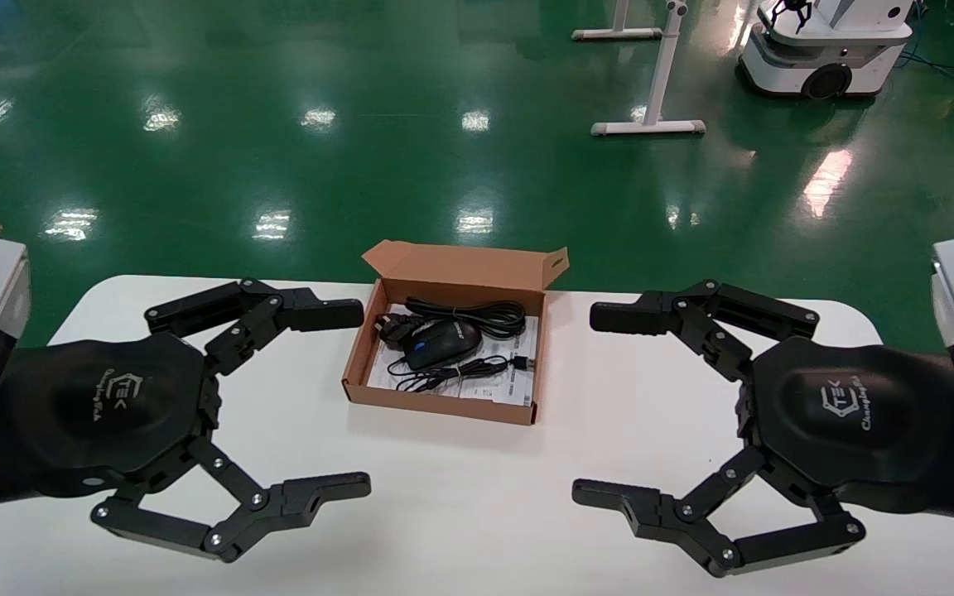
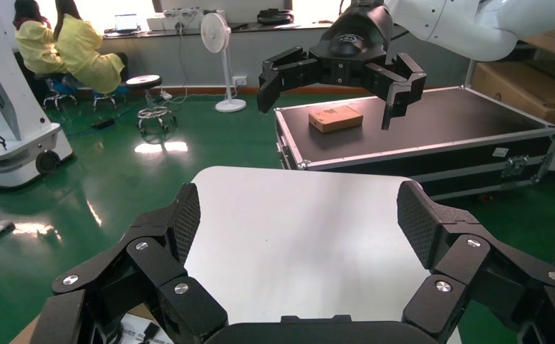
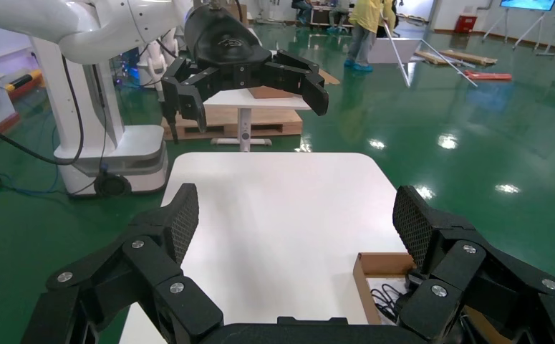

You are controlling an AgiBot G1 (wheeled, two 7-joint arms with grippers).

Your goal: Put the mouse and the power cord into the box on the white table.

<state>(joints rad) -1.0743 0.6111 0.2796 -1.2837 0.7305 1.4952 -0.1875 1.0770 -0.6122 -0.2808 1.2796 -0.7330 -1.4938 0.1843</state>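
Resting inside the box (image 1: 444,403) on the white table (image 1: 460,497): the mouse (image 1: 441,343) and, touching its far side, the power cord (image 1: 477,314). Flanking that box, well apart from it, left gripper (image 1: 326,400) and right gripper (image 1: 609,406), jaws spread wide, holding nothing.

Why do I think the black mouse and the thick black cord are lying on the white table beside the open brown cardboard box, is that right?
Not beside it: the head view shows the black mouse and thick black cord already lying inside the open brown cardboard box on the white table.
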